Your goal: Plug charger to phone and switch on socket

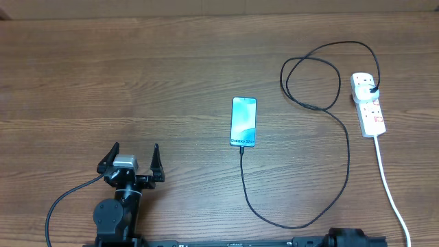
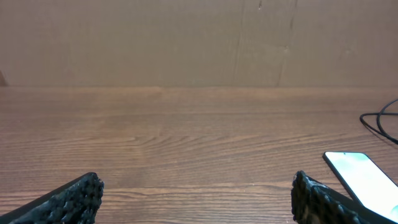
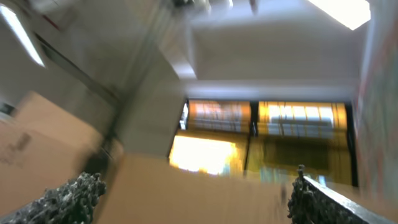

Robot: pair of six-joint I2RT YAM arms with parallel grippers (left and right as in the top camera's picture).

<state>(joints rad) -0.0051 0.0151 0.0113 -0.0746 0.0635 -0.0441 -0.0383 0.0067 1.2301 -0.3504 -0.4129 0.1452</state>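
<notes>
The phone [image 1: 243,121] lies at the table's middle with its lit cyan screen up, and it shows at the right edge of the left wrist view [image 2: 364,180]. The charger's black cable [image 1: 302,223] runs from the phone's near end, loops right and back, and its white plug [image 1: 371,86] sits in the white socket strip [image 1: 369,104] at the far right. My left gripper [image 1: 132,159] is open and empty at the front left, well apart from the phone; its fingertips [image 2: 196,193] frame bare wood. My right gripper [image 3: 196,196] is open, empty and points up at the room.
The socket's thick white cord [image 1: 389,186] runs down the right side to the front edge. The right arm's base [image 1: 353,239] sits at the front edge. Cardboard [image 2: 199,40] stands behind the table's far edge.
</notes>
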